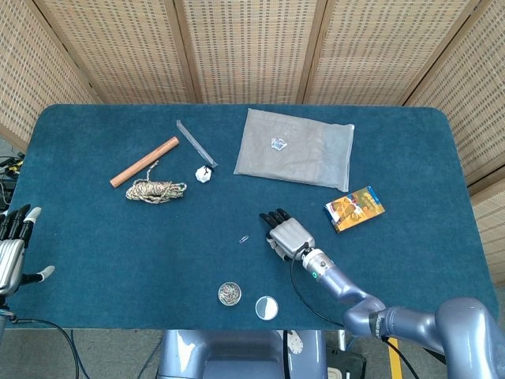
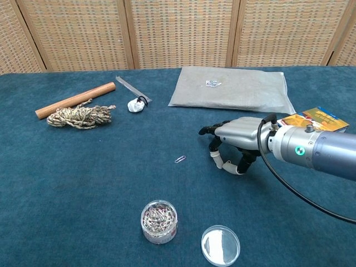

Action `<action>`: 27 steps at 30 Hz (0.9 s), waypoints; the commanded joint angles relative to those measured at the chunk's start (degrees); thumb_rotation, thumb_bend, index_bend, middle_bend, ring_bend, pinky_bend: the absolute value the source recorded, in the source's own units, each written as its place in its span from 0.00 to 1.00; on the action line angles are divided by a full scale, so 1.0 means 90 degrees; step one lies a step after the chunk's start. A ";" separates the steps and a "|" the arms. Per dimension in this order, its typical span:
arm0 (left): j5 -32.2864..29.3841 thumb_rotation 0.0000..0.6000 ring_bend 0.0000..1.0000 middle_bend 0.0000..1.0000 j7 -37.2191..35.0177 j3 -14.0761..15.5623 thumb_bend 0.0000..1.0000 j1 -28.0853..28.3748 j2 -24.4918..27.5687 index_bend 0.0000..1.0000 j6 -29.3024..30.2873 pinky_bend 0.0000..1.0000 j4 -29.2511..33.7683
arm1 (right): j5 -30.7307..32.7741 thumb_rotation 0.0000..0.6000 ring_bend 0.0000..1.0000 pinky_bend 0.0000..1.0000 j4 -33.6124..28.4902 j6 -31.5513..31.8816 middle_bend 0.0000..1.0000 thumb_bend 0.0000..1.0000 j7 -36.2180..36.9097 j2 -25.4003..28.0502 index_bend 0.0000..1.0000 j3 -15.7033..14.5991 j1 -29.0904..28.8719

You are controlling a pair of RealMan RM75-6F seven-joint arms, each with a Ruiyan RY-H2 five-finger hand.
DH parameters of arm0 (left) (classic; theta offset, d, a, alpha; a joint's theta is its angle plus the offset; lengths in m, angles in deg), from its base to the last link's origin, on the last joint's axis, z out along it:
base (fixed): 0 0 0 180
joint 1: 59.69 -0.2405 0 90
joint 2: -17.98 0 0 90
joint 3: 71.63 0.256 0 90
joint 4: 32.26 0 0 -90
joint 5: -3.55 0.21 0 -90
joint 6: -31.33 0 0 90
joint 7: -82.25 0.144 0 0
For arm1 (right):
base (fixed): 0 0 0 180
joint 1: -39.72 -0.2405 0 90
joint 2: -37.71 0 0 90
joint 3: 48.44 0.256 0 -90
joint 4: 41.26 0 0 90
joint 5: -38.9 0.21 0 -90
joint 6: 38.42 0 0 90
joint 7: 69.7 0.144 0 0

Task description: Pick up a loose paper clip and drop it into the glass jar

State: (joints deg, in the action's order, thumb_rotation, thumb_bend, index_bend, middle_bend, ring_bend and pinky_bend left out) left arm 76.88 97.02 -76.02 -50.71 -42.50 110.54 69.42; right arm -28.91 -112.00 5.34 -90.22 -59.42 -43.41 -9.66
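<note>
Paper clip (image 2: 180, 159) lies flat and alone on the blue cloth of the table (image 2: 67, 183), just to the left of the right hand (image 2: 233, 146) as the chest view shows it, and apart from it. That hand hangs low over the cloth, palm down, with the thumb and a finger curled toward each other underneath; a thin pale sliver shows between their tips, which I take to be a second clip. The posture reads as a pinch already closed on that second clip. Nearer the front edge stands the glass jar (image 2: 159, 222), open and already filled with a heap of clips, and its round lid (image 2: 221, 245) lies flat just beside it, presumably set off so the mouth is free for a drop from above. The left hand (image 1: 11, 251) rests at the far left edge in the head view, fingers straight and apart, holding nothing and well away from the work. An orange box (image 2: 316, 118) bears printing on its face, too small to read; no other lettering is legible.
</note>
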 commanded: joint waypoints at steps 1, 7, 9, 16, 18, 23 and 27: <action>0.0003 1.00 0.00 0.00 0.0005 0.0001 0.00 0.0001 0.0001 0.00 0.0000 0.00 0.0002 | -0.0184 1.00 0.00 0.00 0.0032 0.0156 0.00 0.48 0.0157 -0.0011 0.64 0.0015 0.0048; 0.0017 1.00 0.00 0.00 -0.0001 0.0006 0.00 -0.0002 0.0003 0.00 0.0007 0.00 0.0013 | -0.0545 1.00 0.00 0.00 -0.0121 0.0419 0.00 0.48 0.0577 0.0153 0.64 0.0077 0.0123; 0.0023 1.00 0.00 0.00 -0.0004 0.0005 0.00 -0.0001 0.0008 0.00 0.0009 0.00 0.0019 | -0.0641 1.00 0.00 0.00 -0.0244 0.0471 0.00 0.48 0.0658 0.0243 0.64 0.0080 0.0137; 0.0060 1.00 0.00 0.00 -0.0018 0.0019 0.00 -0.0003 0.0018 0.00 0.0010 0.00 0.0034 | -0.1197 1.00 0.00 0.00 -0.1124 0.0671 0.00 0.48 0.1031 0.0745 0.65 -0.0016 0.0187; 0.0073 1.00 0.00 0.00 -0.0028 0.0022 0.00 -0.0003 0.0022 0.00 0.0011 0.00 0.0040 | -0.1509 1.00 0.00 0.00 -0.1509 0.0726 0.00 0.48 0.1149 0.0945 0.65 -0.0112 0.0178; 0.0098 1.00 0.00 0.00 -0.0046 0.0028 0.00 -0.0011 0.0032 0.00 0.0024 0.00 0.0049 | -0.2467 1.00 0.00 0.00 -0.2249 0.0764 0.00 0.48 0.1359 0.1171 0.65 -0.0442 0.0016; 0.0102 1.00 0.00 0.00 -0.0061 0.0029 0.00 -0.0018 0.0043 0.00 0.0033 0.00 0.0051 | -0.2770 1.00 0.00 0.00 -0.2336 0.0749 0.00 0.48 0.1405 0.1115 0.65 -0.0529 -0.0073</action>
State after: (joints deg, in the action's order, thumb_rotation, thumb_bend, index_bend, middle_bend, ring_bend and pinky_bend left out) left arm 77.80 96.46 -75.76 -50.87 -42.12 110.84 69.88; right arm -52.80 -132.26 11.99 -78.08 -49.54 -47.47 -9.76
